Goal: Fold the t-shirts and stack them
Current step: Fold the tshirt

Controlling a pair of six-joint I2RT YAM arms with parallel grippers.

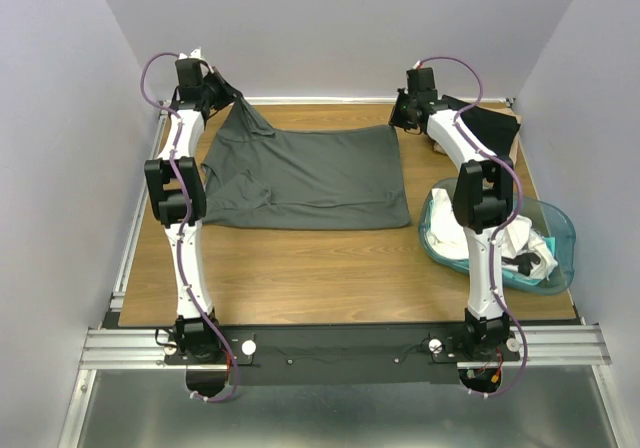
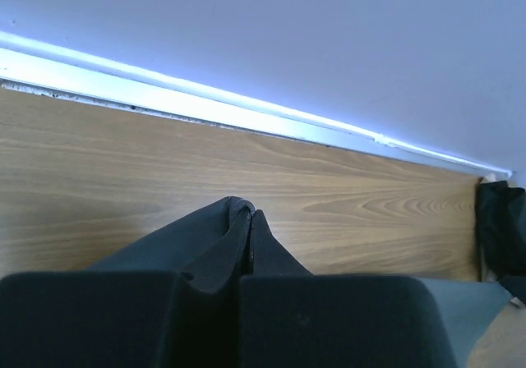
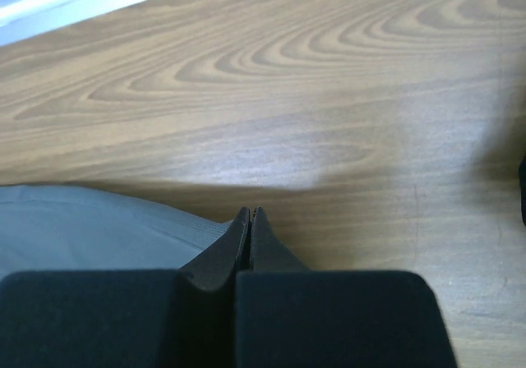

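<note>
At the far-left corner of the table (image 1: 320, 268): left gripper (image 2: 249, 214), jaws pressed together on a pinch of cloth
Cloth in the left jaws: a corner of the dark grey t-shirt (image 1: 310, 178), drawn up off the wood into a peak at the fingertips
Left wrist view: dark fabric folds over both fingers (image 2: 205, 253) and falls away on either side; bare wood and the pale back rail lie beyond
At the far-right corner of the same shirt: right gripper (image 3: 249, 213), jaws together with no gap showing
Right wrist view: the grey hem runs in from the left and meets the left finger; whether any cloth is caught between the tips, I cannot tell
Dark grey t-shirt, position: spread mostly flat on the far half of the table, between the two arms, rumpled along its left side
Black t-shirt (image 1: 485, 120): folded flat at the far-right corner, behind the right arm
Teal tub (image 1: 565, 233): on the right side of the table, partly hidden by the right arm
White t-shirts (image 1: 520, 243): crumpled inside the tub
</note>
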